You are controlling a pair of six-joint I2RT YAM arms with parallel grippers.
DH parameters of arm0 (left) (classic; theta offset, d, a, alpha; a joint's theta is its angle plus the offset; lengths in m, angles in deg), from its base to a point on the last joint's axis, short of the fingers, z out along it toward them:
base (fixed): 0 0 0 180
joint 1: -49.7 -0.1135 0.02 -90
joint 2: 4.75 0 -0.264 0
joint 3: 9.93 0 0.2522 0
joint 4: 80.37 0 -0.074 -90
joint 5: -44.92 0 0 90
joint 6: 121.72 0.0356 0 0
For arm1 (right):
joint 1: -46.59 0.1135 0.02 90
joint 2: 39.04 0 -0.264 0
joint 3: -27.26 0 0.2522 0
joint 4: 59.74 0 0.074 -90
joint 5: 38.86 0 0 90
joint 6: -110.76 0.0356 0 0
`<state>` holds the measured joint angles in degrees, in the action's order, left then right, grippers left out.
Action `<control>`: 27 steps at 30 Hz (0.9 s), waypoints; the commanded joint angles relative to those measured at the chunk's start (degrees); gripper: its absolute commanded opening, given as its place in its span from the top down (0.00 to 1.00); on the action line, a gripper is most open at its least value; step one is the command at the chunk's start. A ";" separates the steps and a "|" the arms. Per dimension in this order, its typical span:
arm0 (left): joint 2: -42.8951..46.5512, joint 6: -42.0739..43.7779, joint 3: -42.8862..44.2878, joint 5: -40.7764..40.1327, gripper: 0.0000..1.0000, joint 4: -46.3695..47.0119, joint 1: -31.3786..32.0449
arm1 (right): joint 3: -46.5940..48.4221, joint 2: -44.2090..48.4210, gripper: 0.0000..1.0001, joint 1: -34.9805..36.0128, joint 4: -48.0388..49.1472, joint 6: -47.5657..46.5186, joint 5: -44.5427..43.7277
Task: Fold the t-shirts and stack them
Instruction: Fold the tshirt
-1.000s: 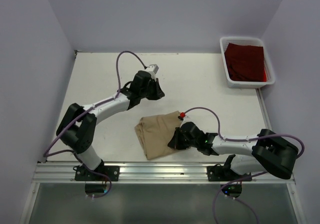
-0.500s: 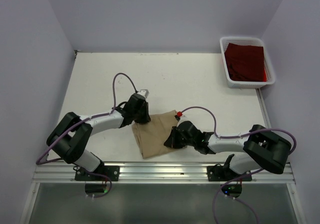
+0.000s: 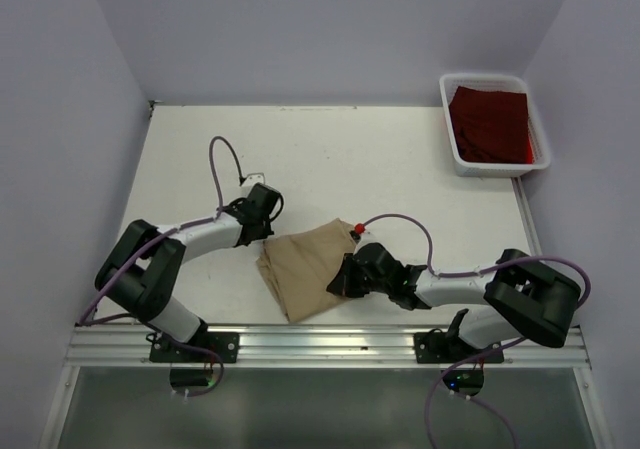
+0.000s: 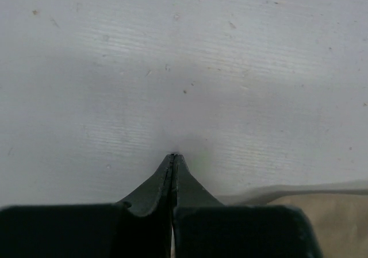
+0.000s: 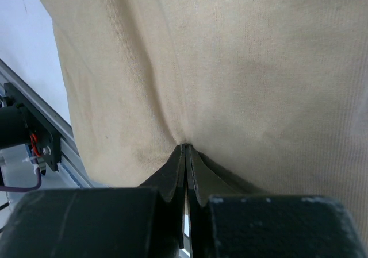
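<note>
The tan t-shirt (image 3: 300, 269) lies folded on the white table near the front edge, and it fills the right wrist view (image 5: 230, 68). My right gripper (image 3: 340, 279) (image 5: 185, 147) is shut, with its tips pressed into the shirt's right part, where creases run to them. My left gripper (image 3: 266, 211) (image 4: 173, 155) is shut and empty. It rests on bare table just beyond the shirt's upper left corner, and the shirt edge (image 4: 339, 212) shows at the lower right of the left wrist view. The dark red t-shirt (image 3: 490, 124) lies in the bin at the back right.
The white plastic bin (image 3: 457, 159) stands at the table's back right corner. Purple walls close in the left, back and right sides. A metal rail (image 3: 320, 344) (image 5: 34, 137) runs along the front edge, close to the shirt's near side.
My left gripper came down from mid-table to the shirt's upper left corner, then slid left off it. The shirt's left edge shifted slightly left. My right gripper moved a little left on the shirt.
</note>
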<state>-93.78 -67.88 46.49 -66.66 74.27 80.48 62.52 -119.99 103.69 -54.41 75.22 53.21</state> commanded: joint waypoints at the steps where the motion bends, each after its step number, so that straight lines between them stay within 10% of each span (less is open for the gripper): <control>1: -0.36 0.92 3.83 -7.08 1.00 -5.10 -1.34 | -3.30 -3.78 1.00 0.38 -13.38 -1.90 -3.65; 13: 27.77 -4.87 -7.48 27.63 1.00 4.91 4.98 | -1.81 -5.45 1.00 0.38 -12.76 -2.60 -3.39; 27: 21.28 -12.18 -20.86 19.13 1.00 4.84 13.60 | 3.02 -1.16 1.00 0.38 -16.71 -4.97 -3.21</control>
<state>-71.05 -78.66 25.48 -42.64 81.07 93.51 66.93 -122.04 103.89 -57.65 74.04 53.60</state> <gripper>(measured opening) 0.004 0.008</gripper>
